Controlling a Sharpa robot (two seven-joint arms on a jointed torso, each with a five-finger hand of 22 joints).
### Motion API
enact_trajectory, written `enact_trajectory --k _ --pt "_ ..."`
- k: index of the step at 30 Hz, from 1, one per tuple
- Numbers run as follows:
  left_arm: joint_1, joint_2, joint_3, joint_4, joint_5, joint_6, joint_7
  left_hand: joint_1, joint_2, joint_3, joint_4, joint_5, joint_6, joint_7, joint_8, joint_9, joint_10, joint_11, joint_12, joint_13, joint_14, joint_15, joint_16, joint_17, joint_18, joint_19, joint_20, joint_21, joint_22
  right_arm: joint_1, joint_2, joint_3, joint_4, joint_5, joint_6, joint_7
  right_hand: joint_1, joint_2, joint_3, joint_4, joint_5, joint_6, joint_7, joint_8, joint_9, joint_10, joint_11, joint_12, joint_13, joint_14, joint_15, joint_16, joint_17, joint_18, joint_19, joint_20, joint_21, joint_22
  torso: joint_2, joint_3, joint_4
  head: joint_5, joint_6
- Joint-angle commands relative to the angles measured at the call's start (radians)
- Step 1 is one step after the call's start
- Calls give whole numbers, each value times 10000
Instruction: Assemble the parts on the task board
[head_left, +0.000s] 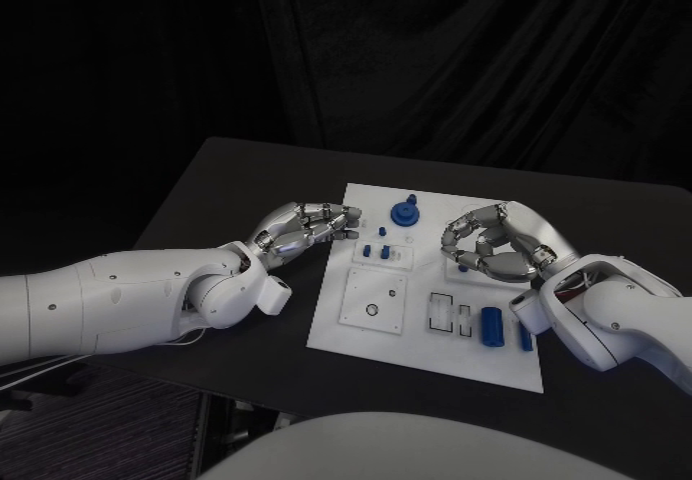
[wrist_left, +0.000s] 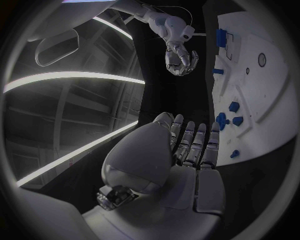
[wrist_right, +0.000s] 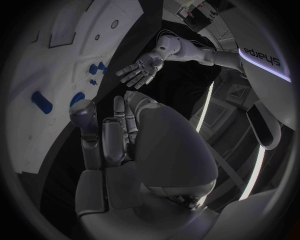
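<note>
I am looking down over a black table (head_left: 216, 190) where the white task board (head_left: 433, 290) is lying flat between my two hands. Its blue parts are sitting scattered across it: a round knobbed piece (head_left: 407, 211) is standing near the far edge, a cluster of small blue pieces (head_left: 378, 251) is resting just below that, and a blue cylinder (head_left: 493, 326) is lying in the near right area beside a slimmer blue piece (head_left: 526, 338).

My left hand (head_left: 306, 232) is hovering at the board's left edge, just beside the small blue cluster, with its fingers curling forward over the rim and spread apart, gripping nothing that I can see. From the left wrist camera the same fingers (wrist_left: 190, 145) are stretching out nearly straight and empty, the board (wrist_left: 262, 95) running alongside them.

My right hand (head_left: 493, 245) is hanging over the board's right half, the knobbed piece sitting just off its fingertips toward the left. Its fingers are curling loosely inward, apart from each other, and nothing is showing between them. From the right wrist camera the fingers (wrist_right: 115, 135) are bending over the table with the blue parts (wrist_right: 41, 101) lying beyond them, not touching.
</note>
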Motion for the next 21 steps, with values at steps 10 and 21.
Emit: enact_trajectory --k 10,21 --pt "-10 -441 10 -179 -359 -1883 1135 545 -828 1036 -46 568 764 -37 119 -42 1664 164 899 171 1919 -88 2030 476 347 1803 -46 1045 603 896 -131 -2 69 -1392 1224 -1886 -44 148 -221 109 -119 -435 182 -1288 -1582 -109 85 87 -64 64 172 156 69 -2 -14 136 286 1096 9 15 -3 -77 -2" --pt "110 -172 11 -1634 -4654 -3639 457 905 -1215 1611 -727 -2289 2295 242 415 -90 6247 -1297 7655 7269 7171 -1711 10975 8532 620 4314 -1293 7849 5354 1157 -289 -11 26 -1655 2533 -2650 -56 228 -313 148 -535 -256 157 -1477 -2014 -16 48 191 -73 86 143 161 51 -4 18 125 366 1102 18 -2 14 -129 -2"
